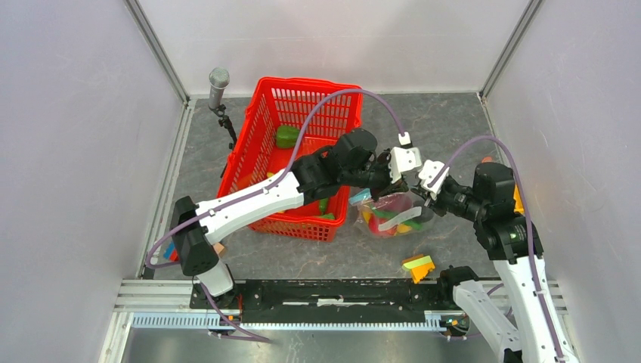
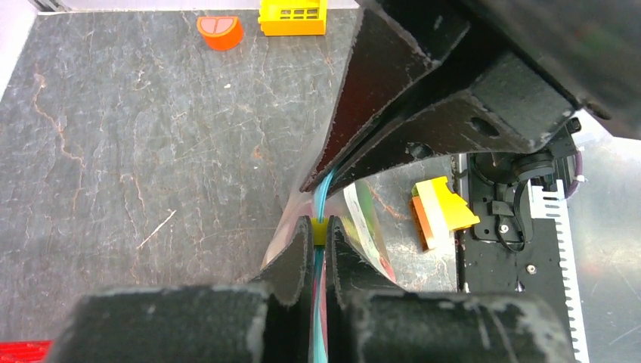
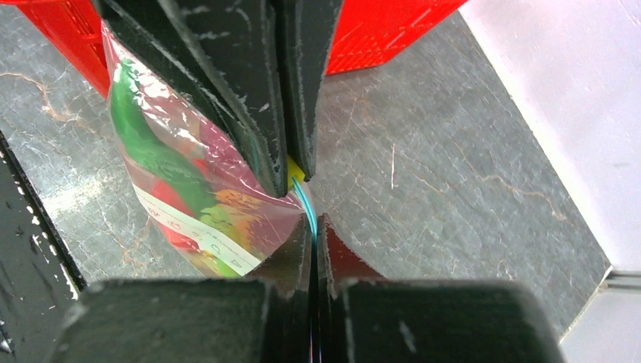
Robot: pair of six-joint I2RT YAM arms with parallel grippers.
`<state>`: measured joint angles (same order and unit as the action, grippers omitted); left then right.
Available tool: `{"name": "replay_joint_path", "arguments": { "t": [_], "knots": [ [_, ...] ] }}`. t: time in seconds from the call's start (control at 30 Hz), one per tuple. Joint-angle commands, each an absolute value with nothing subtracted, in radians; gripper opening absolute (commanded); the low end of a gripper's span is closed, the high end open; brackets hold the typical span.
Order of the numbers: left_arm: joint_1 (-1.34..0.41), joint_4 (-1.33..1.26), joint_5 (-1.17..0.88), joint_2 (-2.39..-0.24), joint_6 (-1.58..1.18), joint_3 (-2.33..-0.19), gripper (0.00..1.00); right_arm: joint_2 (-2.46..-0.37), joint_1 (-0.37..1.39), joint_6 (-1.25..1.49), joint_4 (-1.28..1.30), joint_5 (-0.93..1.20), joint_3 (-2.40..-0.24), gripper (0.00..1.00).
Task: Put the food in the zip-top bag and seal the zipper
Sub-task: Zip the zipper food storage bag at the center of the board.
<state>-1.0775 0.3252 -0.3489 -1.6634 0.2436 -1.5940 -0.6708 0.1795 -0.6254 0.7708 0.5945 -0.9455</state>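
Observation:
The zip-top bag (image 1: 393, 215) hangs between both grippers, just right of the basket, with red, green and orange food (image 3: 181, 189) inside it. My left gripper (image 2: 320, 224) is shut on the zipper (image 2: 325, 198), with a small yellow slider (image 2: 320, 233) at its fingertips. My right gripper (image 3: 315, 221) is shut on the same teal zipper (image 3: 306, 203) a short way along, facing the left one. In the top view the left gripper (image 1: 402, 172) and the right gripper (image 1: 423, 187) nearly meet above the bag.
A red lattice basket (image 1: 261, 113) stands behind the left arm and holds a green pepper (image 1: 286, 137). A yellow-green-orange block stack (image 1: 418, 266) lies near the front rail. An orange half (image 2: 220, 32) and a small yellow crate (image 2: 293, 17) sit farther off. A microphone (image 1: 218, 79) stands at the back left.

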Motion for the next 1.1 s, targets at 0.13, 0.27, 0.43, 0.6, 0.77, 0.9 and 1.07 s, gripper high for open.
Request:
{"name": "replay_joint_path", "arguments": {
  "t": [0.13, 0.27, 0.43, 0.6, 0.77, 0.9, 1.07],
  "knots": [
    [-1.072, 0.236, -0.291, -1.556, 0.244, -1.481, 0.03, -0.687, 0.177, -0.498, 0.655, 0.329, -0.954, 0.00],
    [-1.066, 0.237, -0.236, -1.512, 0.250, -1.428, 0.04, -0.720, 0.177, -0.448, 0.639, 0.188, -0.957, 0.00],
    [-1.065, 0.295, -0.190, -1.489, 0.263, -1.425, 0.05, -0.724, 0.176, -0.413, 0.612, 0.115, -0.963, 0.00],
    [-1.065, 0.335, -0.154, -1.468, 0.258, -1.415, 0.06, -0.718, 0.176, -0.388, 0.602, 0.044, -0.986, 0.00],
    [-1.065, 0.339, -0.127, -1.441, 0.248, -1.392, 0.09, -0.712, 0.176, -0.364, 0.605, -0.038, -1.011, 0.00],
    [-1.065, 0.343, -0.104, -1.421, 0.248, -1.379, 0.09, -0.701, 0.176, -0.351, 0.598, -0.053, -1.023, 0.00],
    [-1.066, 0.332, -0.077, -1.397, 0.236, -1.363, 0.19, -0.700, 0.175, -0.324, 0.589, -0.087, -1.035, 0.00]
  ]
}}
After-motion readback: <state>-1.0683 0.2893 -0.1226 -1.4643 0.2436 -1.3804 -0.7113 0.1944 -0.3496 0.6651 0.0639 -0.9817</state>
